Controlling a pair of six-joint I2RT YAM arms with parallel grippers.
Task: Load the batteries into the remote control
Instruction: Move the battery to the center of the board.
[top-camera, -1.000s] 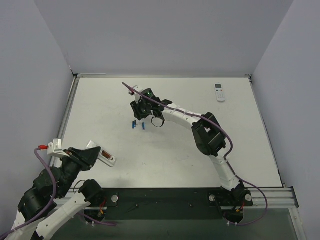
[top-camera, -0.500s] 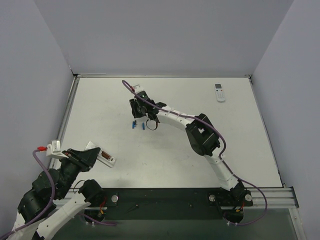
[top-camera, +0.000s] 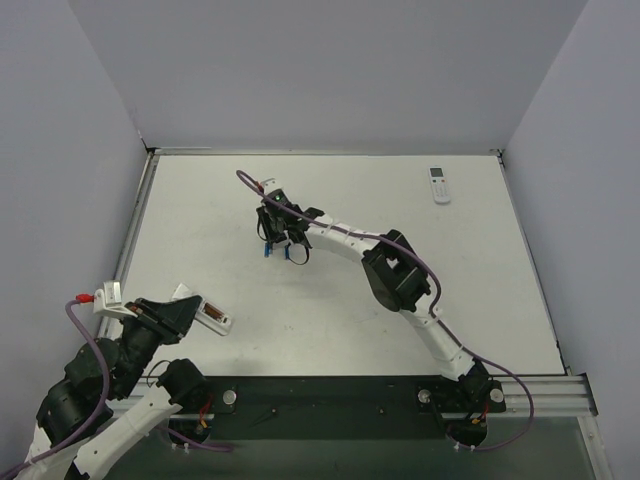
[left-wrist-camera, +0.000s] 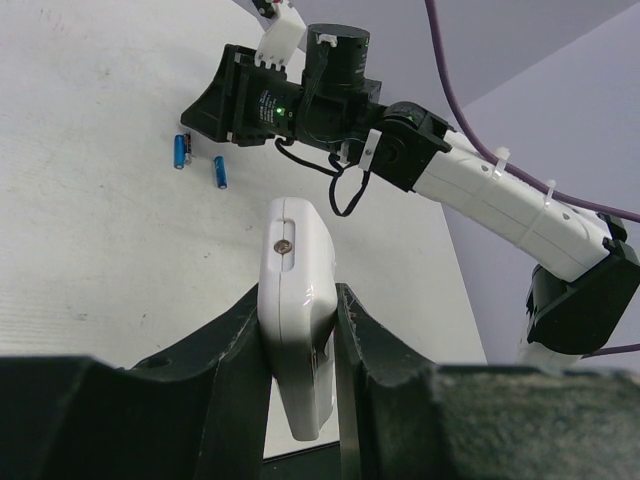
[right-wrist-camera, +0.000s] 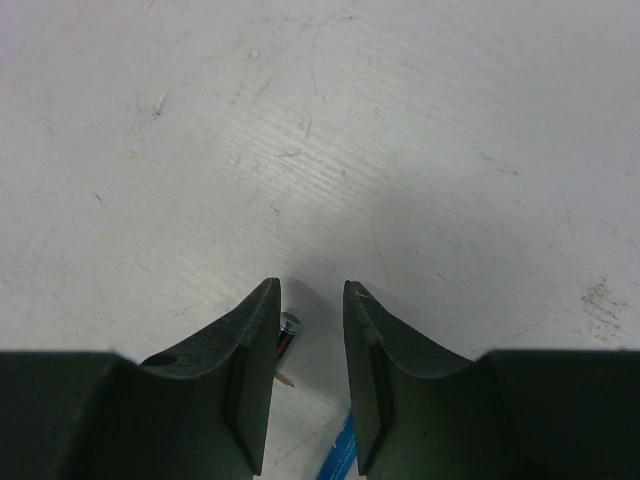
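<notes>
My left gripper (left-wrist-camera: 297, 296) is shut on the slim white remote control (left-wrist-camera: 296, 260) and holds it edge-on above the table at the near left (top-camera: 205, 316). The two blue batteries (left-wrist-camera: 180, 151) (left-wrist-camera: 219, 171) lie side by side on the table mid-left. My right gripper (top-camera: 276, 243) hovers low right over them, open. In the right wrist view its fingers (right-wrist-camera: 258, 330) straddle the spot: one battery's metal end (right-wrist-camera: 289, 324) lies against the left finger, and the other battery (right-wrist-camera: 344, 456) shows blue near the bottom between the fingers.
A rounder white remote with a dark screen (top-camera: 438, 185) lies at the far right of the white table (top-camera: 420, 260). Grey walls enclose the table on three sides. The right arm stretches diagonally across the middle.
My right gripper has lowered onto the batteries. The left arm and the remote have stayed still.
</notes>
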